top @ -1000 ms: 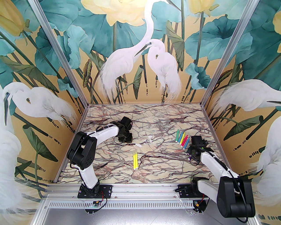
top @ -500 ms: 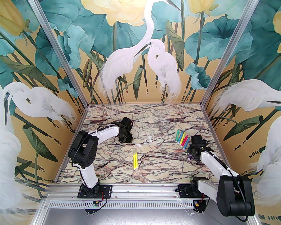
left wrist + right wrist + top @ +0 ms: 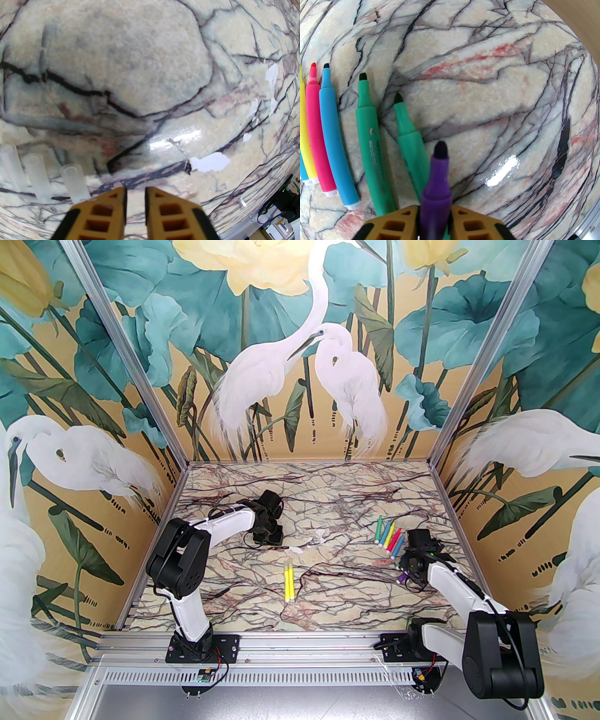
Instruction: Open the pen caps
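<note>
My right gripper has its jaws against the sides of an uncapped purple pen, whose dark tip points away over the marble. It lies beside two uncapped teal pens and a blue, a pink and a yellow pen. From above, this row of pens lies just beyond the right gripper. Three loose clear pen caps lie left of my left gripper, which is shut on another. Two yellow pens lie mid-table with pale caps at their far ends.
The marble tabletop is walled on three sides by painted panels. Small white scraps dot the surface right of the left gripper. An aluminium rail runs along the near edge by the arm bases.
The right gripper has eased a little around the purple pen, and more of the pen's near end shows below it from above. The left arm has hardly moved.
</note>
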`<state>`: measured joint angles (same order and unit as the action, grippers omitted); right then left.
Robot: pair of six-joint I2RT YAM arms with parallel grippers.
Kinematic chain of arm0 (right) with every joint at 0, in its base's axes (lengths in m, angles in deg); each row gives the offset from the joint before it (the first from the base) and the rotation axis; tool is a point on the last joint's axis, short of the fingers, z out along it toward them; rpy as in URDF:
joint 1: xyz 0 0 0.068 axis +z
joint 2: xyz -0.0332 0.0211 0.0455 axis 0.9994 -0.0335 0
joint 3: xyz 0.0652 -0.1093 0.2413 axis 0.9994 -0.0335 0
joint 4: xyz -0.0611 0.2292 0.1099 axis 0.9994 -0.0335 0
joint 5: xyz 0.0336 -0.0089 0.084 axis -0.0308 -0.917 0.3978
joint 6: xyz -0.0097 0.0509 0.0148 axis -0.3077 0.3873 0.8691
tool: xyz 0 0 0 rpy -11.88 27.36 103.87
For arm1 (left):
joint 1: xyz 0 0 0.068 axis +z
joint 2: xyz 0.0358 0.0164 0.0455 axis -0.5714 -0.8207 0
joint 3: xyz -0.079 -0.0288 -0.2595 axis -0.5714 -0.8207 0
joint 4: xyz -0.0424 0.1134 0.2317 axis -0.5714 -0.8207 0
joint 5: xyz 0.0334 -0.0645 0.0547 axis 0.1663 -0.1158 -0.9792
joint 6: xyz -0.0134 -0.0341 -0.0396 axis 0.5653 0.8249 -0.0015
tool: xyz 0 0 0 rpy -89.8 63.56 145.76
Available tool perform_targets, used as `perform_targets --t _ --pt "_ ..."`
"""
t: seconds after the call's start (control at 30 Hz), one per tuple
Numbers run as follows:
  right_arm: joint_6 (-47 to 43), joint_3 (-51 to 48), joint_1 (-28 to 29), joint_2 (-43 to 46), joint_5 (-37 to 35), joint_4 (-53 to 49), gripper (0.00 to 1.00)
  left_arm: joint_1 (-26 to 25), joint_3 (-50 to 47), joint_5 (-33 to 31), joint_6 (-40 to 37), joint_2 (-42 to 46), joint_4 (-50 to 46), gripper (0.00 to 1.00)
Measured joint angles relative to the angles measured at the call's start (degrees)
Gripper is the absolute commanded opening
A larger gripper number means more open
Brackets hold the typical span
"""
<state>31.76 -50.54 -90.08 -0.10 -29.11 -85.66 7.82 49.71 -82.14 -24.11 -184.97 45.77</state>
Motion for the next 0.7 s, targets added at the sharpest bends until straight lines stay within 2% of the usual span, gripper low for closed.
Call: perform_targets --t 0.13,0.33,0.7 --pt "-0.1 0.0 0.0 1.0 0.2 0.0 0.34 0.0 0.0 -0.3 -0.2 0.0 0.0 0.19" --pt "-0.9 0.0 0.0 1.8 1.5 0.0 0.36 0.0 0.0 -1.0 -0.2 0.0 -0.2 0.23" --pt "-3.1 0.2 0.0 4.5 2.6 -1.2 0.44 0.0 0.0 -3.0 -0.1 -0.4 -1.1 0.24"
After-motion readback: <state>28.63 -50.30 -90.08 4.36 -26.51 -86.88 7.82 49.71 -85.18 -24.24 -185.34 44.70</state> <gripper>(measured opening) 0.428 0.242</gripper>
